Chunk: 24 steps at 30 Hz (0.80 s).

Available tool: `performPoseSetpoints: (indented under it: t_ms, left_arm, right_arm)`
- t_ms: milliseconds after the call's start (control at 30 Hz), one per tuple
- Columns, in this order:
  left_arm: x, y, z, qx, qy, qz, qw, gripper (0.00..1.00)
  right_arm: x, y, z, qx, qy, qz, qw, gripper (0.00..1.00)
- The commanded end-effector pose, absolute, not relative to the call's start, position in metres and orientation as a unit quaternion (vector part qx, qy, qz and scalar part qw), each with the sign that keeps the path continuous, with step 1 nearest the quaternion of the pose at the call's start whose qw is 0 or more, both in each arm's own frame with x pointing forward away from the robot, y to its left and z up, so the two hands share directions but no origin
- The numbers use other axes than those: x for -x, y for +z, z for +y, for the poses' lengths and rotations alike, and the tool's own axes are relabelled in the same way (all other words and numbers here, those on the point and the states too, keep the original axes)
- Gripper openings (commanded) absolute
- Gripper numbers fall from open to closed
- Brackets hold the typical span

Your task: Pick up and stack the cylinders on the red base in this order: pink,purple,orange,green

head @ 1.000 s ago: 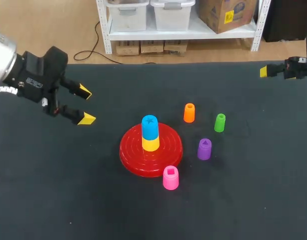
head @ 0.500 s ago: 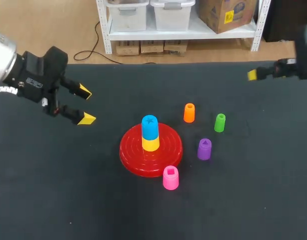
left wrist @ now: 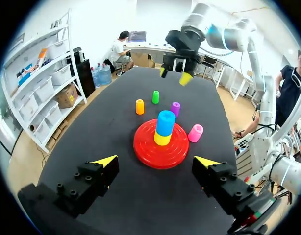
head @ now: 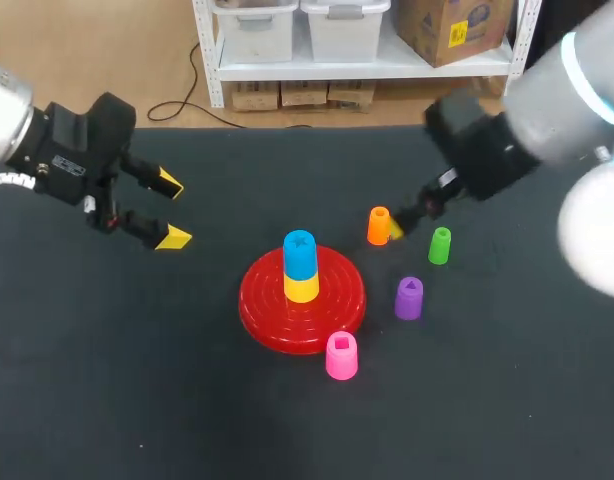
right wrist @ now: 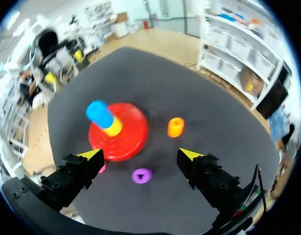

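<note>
The red base [head: 262, 305] lies mid-table with a blue cylinder [head: 300, 254] stacked on a yellow one [head: 301, 289]. The pink cylinder [head: 341, 356] stands at the base's near edge, and the purple one [head: 409, 298] to its right. Farther back stand the orange [head: 378, 226] and green [head: 440, 245] cylinders. My right gripper [head: 402, 224] hovers open between orange and green. Its wrist view shows the gripper [right wrist: 139, 154] empty above the base [right wrist: 128, 137], orange [right wrist: 175, 127] and purple [right wrist: 141, 175]. My left gripper [head: 168, 211] is open and empty, left of the base [left wrist: 145, 147].
Black cloth covers the table [head: 137, 380]. Wide bare stretches lie at the front and on both sides. The blue-on-yellow stack [left wrist: 165, 127] rises above the base between my two arms.
My right arm has swung in from the far right edge to above the orange and green cylinders. The left arm and all cylinders stay where they were.
</note>
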<state>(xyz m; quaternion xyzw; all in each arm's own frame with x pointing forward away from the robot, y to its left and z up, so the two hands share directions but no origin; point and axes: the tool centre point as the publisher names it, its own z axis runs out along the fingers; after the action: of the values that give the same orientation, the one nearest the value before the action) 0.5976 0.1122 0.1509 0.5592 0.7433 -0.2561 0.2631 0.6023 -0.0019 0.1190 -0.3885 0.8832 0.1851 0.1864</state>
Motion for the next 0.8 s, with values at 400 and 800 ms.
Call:
performPoseSetpoints:
  t_ms: [400, 800]
  left_arm:
    - [-0.597, 0.15, 0.112, -0.559, -0.256, 0.743, 0.264, 1.0]
    - [-0.597, 0.15, 0.112, -0.559, -0.256, 0.743, 0.264, 1.0]
  right_arm:
    - [-0.511, 0.087, 0.051, 0.611, 0.063, 0.787, 0.061, 1.0]
    - [-0.499, 0.057, 0.069, 0.634, 0.046, 0.772, 0.022, 1.0]
